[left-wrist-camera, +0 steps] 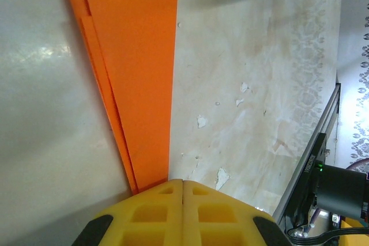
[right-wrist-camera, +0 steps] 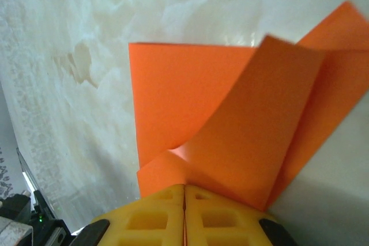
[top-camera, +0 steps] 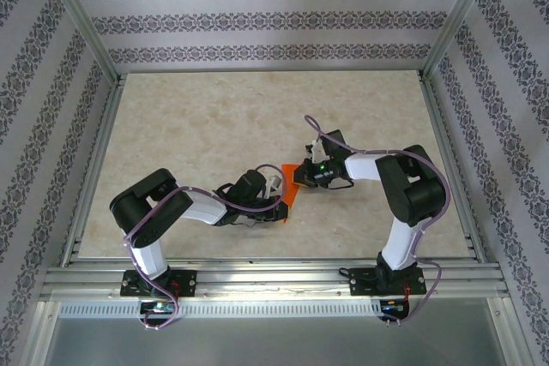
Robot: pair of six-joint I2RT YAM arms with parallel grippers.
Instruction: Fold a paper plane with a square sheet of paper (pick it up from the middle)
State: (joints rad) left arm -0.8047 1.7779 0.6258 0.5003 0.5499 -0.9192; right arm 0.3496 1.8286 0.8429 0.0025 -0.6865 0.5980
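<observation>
Though tight in right claw (right-wrist-camera: 184,189), one half-folded orange sheet (right-wrist-camera: 173,96); left claw (left-wrist-camera: 183,184) alongside

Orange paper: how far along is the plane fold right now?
Done: the orange paper already carries folds, with stacked layers along one edge in the left wrist view. In hand: the right gripper is shut on it, with one flap curling over. The shut left gripper sits at the paper's other end, though I cannot tell if it is pinching. Left: a long dart shape shows, but no finished plane yet.
</observation>
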